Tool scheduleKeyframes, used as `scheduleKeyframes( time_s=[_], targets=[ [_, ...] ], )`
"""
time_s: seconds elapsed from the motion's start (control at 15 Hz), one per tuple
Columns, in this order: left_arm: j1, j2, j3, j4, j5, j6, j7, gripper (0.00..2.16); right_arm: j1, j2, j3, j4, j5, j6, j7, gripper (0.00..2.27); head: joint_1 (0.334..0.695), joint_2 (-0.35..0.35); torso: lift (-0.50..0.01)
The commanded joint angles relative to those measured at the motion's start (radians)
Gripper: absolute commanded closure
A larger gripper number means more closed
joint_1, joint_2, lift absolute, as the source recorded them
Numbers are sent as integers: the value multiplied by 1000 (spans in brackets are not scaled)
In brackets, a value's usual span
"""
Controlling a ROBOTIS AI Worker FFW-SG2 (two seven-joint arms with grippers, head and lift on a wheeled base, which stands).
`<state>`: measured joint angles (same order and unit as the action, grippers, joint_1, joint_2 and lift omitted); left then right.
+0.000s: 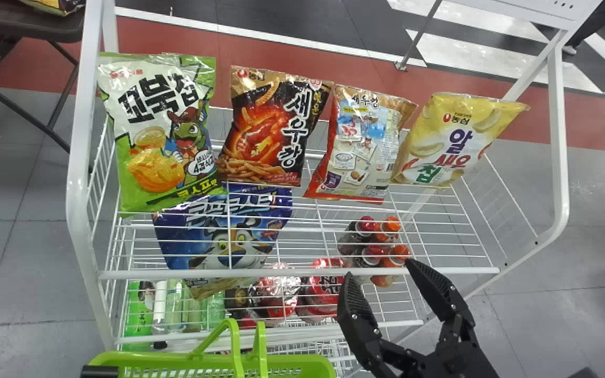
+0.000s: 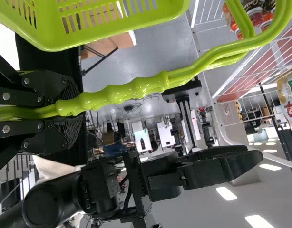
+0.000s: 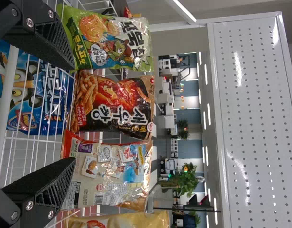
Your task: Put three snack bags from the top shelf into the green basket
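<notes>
Snack bags (image 3: 115, 107) stand on the top shelf (image 1: 292, 273) beyond the open right end effector (image 1: 378, 269); line up with one, straddle its sides, then squeeze gently. Left end effector (image 2: 72, 107), closed on the handle (image 2: 136, 88), should hold the green basket (image 1: 310, 362) steady.

Bright ceiling lights (image 2: 226, 193), glare on bags (image 1: 271, 131)

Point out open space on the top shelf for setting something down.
The widest patch lies between the bags and the white front rail. Another is right of the yellow bag, at its base, toward the right post. Crowded: the row's left end, where the green bag and black bag leave hardly a gap.
</notes>
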<state>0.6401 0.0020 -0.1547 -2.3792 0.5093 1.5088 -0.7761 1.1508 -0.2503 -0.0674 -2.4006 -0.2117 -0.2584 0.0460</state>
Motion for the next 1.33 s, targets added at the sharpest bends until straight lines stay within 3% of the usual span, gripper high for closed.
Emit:
scheduleKeyframes(
  time_s=[0.0,1.07,1.27],
  targets=[
    [4,0,4,0,0,0,-3,2142,-2,-4,1,1,0,0,0,144,695,-350,-50],
    [15,1,24,-18,37,6,-26,2145,-8,-9,3,5,0,0,5,151,695,-350,-50],
    [18,0,21,-21,37,6,-26,2145,-82,-9,21,38,3,-6,23,151,695,-350,-50]
  ],
)
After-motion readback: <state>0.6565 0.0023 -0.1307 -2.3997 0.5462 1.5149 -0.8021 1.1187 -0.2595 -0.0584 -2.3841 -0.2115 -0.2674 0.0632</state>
